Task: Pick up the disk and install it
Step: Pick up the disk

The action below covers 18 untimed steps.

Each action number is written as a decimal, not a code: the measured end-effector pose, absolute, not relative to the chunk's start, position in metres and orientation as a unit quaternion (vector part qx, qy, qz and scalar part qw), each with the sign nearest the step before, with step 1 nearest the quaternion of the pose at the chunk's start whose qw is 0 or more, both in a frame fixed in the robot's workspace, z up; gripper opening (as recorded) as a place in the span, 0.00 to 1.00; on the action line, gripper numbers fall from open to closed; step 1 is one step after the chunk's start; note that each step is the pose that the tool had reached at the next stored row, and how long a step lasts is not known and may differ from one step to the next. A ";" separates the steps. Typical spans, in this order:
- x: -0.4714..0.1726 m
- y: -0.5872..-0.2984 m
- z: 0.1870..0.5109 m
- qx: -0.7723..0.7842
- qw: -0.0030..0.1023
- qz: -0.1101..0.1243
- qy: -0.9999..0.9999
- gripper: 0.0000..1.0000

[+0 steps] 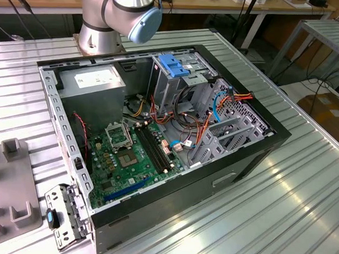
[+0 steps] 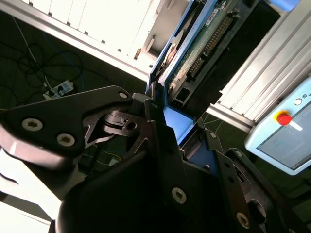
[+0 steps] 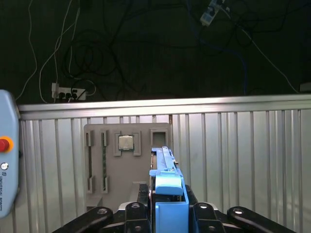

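Disk (image 3: pixel 167 177) is in the end effector (image 3: pixel 167 200), held edge-on: in the first wrist view the bright blue side rail and its end tab stick out from between the two black fingers (image 3: pixel 142 196), which are clamped against it on either side. In the second wrist view the same disk (image 2: pixel 201 46) shows its green circuit-board face and connector row, framed by the blue rail, with the end effector (image 2: pixel 177 130) closed on the end nearest the camera. Disk is held clear of the ribbed metal bench (image 3: pixel 243 155), touching nothing but the fingers. Beyond it in the first wrist view a grey fixture plate (image 3: pixel 97 194) lies flat on the bench with a square processor chip (image 3: pixel 127 142) seated in one pocket and narrow slots beside it. A pale pendant with a red button (image 2: pixel 283 118) sits at the edge of both wrist views. Past the bench edge: dark floor, loose cables (image 3: pixel 97 53), a power strip (image 3: pixel 68 92). Exterior view: open computer case (image 1: pixel 259 157) lying on the bench, motherboard (image 1: pixel 128 153) exposed, power supply (image 1: pixel 95 83) in the far corner towards the exterior view's left, metal drive cage with a lighter-blue block (image 1: pixel 174 64) on top. Arm base (image 1: pixel 121 10) stands behind the case.
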<state>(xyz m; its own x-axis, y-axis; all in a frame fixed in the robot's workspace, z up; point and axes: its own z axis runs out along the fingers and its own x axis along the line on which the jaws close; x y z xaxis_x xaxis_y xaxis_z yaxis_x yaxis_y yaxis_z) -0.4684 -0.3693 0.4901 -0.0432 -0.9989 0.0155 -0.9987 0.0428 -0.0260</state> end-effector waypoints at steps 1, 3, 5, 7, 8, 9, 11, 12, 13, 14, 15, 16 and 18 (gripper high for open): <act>-0.467 -0.369 0.490 -0.692 0.003 -0.015 0.722 0.37; -0.465 -0.369 0.490 -0.692 0.003 -0.015 0.722 0.37; -0.460 -0.369 0.490 -0.692 0.004 -0.015 0.722 0.37; -0.457 -0.369 0.490 -0.692 0.004 -0.014 0.722 0.37; -0.455 -0.369 0.490 -0.692 0.004 -0.014 0.722 0.37; -0.453 -0.369 0.490 -0.692 0.004 -0.014 0.722 0.37; -0.451 -0.369 0.490 -0.692 0.004 -0.014 0.722 0.37; -0.450 -0.369 0.490 -0.692 0.004 -0.014 0.722 0.37; -0.449 -0.369 0.490 -0.692 0.004 -0.014 0.722 0.37; -0.448 -0.369 0.490 -0.692 0.004 -0.014 0.722 0.37; -0.445 -0.369 0.490 -0.692 0.004 -0.014 0.722 0.37; -0.437 -0.369 0.490 -0.692 0.004 -0.014 0.722 0.37; -0.419 -0.369 0.490 -0.692 0.004 -0.014 0.722 0.37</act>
<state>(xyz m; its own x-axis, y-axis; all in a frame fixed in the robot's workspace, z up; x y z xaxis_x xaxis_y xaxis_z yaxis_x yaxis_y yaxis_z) -0.4190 -0.3694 0.4901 -0.0432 -0.9990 0.0145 -0.9987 0.0428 -0.0258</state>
